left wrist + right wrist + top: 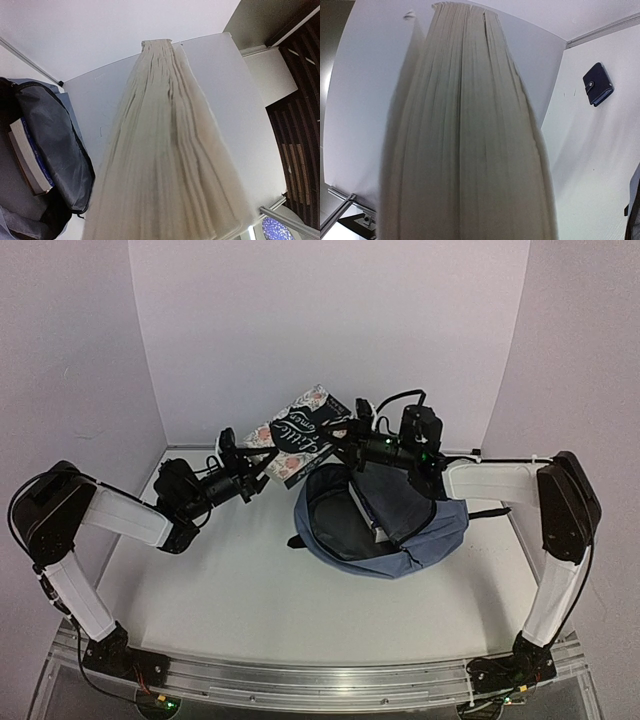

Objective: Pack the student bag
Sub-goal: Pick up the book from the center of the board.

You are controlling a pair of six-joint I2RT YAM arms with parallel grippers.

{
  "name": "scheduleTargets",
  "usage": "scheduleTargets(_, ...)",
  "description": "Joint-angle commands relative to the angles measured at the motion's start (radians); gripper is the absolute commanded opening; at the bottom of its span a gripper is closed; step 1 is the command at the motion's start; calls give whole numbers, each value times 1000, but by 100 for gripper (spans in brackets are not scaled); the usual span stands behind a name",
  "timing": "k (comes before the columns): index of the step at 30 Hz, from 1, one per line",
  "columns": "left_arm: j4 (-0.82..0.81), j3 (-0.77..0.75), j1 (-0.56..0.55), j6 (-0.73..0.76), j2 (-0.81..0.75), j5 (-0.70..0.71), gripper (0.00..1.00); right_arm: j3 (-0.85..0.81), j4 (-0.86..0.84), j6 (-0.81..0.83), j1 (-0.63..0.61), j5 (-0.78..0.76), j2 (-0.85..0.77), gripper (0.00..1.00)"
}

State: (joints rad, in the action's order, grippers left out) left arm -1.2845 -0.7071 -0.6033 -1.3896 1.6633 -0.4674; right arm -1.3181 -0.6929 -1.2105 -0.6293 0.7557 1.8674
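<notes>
While the right gripper [346, 436] pinches the dark floral-bordered paperback book [298, 430] just far-left of the open slate-blue fabric backpack [430, 532], the left gripper [262, 464] straddles the book's near corner, likely steadying; whether its fingers clamp is unclear.

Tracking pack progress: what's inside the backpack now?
One book lies in the open student bag, page edges showing. Its flap covers the rest; anything deeper is hidden. The floral book is outside.

1 backpack [425, 532], 2 books: lifted book [298, 432] + packed book [29, 167], 1 wallet [598, 83], 2 claws: L claw [264, 463] + R claw [345, 432]
</notes>
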Motion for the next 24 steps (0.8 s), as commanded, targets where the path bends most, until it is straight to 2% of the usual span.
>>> scheduleTargets(1, -193, -46, -3, -20, 2, -2, 23, -6, -172, -7, -18, -7, 1, 0)
scheduleTargets(2, -187, -43, -3, -15, -3, -1, 17, -3, -168, -5, -18, -5, 2, 4)
scheduleTargets(5, -130, -12, -2, 16, -38, 7, 1, 6, -144, 23, -14, 6, -6, 28)
scheduleTargets(9, 38, 41, -2, 107, -127, 9, 0, 26, 10, 144, 16, 3, -45, 60)
scheduleTargets(11, 140, 58, -1, 155, -180, 3, 0, 20, 195, 291, 37, -25, -80, 68)
scheduleTargets(17, 632, 54, 1, 334, -406, 97, 0, -129, 832, 805, 51, -243, -135, 69)
scheduleTargets(24, 912, 36, 24, 406, -552, 171, 0, -243, 1145, 1138, 15, -530, -119, 62)
